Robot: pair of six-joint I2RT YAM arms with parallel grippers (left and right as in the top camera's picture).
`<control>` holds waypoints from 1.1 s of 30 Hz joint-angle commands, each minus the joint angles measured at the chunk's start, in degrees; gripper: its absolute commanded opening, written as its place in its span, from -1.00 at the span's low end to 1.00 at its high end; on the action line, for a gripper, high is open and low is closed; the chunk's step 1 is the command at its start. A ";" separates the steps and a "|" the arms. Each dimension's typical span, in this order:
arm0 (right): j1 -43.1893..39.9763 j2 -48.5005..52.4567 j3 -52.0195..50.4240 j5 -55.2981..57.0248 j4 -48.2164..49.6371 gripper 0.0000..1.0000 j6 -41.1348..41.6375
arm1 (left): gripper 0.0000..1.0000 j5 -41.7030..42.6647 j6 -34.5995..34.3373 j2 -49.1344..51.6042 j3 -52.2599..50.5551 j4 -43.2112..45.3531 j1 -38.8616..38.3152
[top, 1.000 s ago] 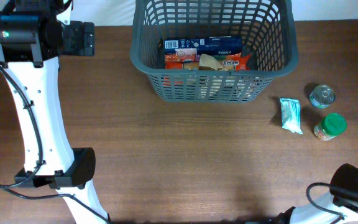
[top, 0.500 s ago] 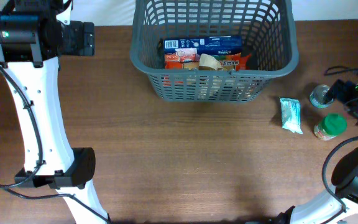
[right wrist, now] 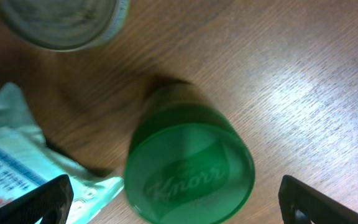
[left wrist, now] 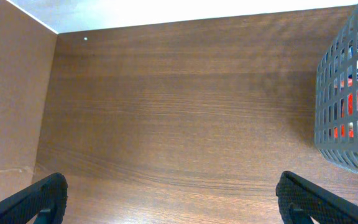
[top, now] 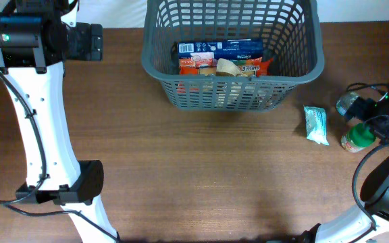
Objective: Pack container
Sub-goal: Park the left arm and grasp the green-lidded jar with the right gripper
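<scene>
The dark grey lattice basket (top: 296, 71) stands at the table's far middle with a blue box, a red packet and a tan packet inside; its wall also shows in the left wrist view (left wrist: 347, 106). A green-lidded jar (top: 356, 137) stands at the right, next to a silver tin can (top: 347, 102) and a pale green sachet (top: 315, 125). My right gripper (top: 373, 120) hovers over the jar, open; in the right wrist view its fingers (right wrist: 176, 202) straddle the jar's green lid (right wrist: 188, 171). My left gripper (left wrist: 176, 202) is open and empty over bare table left of the basket.
The tin can (right wrist: 61, 22) and the sachet (right wrist: 23, 162) lie close beside the jar in the right wrist view. The left arm's white link (top: 42, 121) runs along the table's left side. The table's back edge (left wrist: 197, 22) meets a white wall.
My right arm came in from the right edge and now hovers over the green-lidded jar and the can. The left arm and the basket have not moved.
</scene>
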 commanded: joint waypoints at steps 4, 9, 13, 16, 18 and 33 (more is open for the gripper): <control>-1.81 -1.14 -3.37 2.43 2.69 0.98 3.04 | 0.98 0.44 -1.01 -0.13 0.00 -0.13 0.11; -1.73 -1.14 -5.31 -0.17 5.97 0.98 3.04 | 0.98 0.44 -1.01 -0.13 0.00 -0.13 0.11; -1.73 -1.03 -8.24 -1.40 10.40 0.98 3.04 | 0.98 0.44 -1.01 -0.15 0.00 -0.13 0.11; -1.77 -0.48 -9.14 -1.36 12.31 0.98 3.52 | 0.98 0.44 -1.01 -0.15 0.00 -0.13 0.11; -1.73 0.26 -9.18 -1.40 12.81 0.98 4.20 | 0.98 0.44 -1.01 -0.15 0.00 -0.13 0.11; -1.77 2.10 -9.29 -1.40 13.07 0.56 6.54 | 0.98 0.44 -1.01 -0.15 0.00 -0.13 0.11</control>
